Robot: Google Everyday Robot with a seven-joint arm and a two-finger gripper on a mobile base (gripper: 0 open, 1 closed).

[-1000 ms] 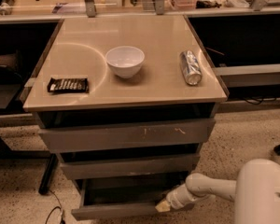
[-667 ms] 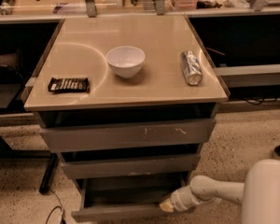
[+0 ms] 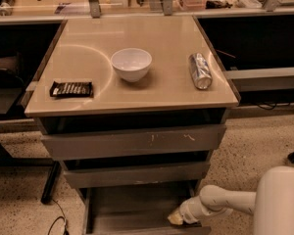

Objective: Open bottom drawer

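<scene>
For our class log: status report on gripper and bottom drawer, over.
Gripper low at bottom drawer right side. Drawer pulled out, tray showing. Nothing blocking.

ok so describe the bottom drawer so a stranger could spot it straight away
Find the beige-topped cabinet with three grey drawers under it. The bottom drawer is lowest, by the floor, with the gripper at its right side. Unlike the scratched top drawer and the middle drawer, it sticks out, showing its tray.

Bottom drawer [image 3: 132, 205] slid further out, more inside showing; gripper [image 3: 175, 218] at its right front corner.
</scene>
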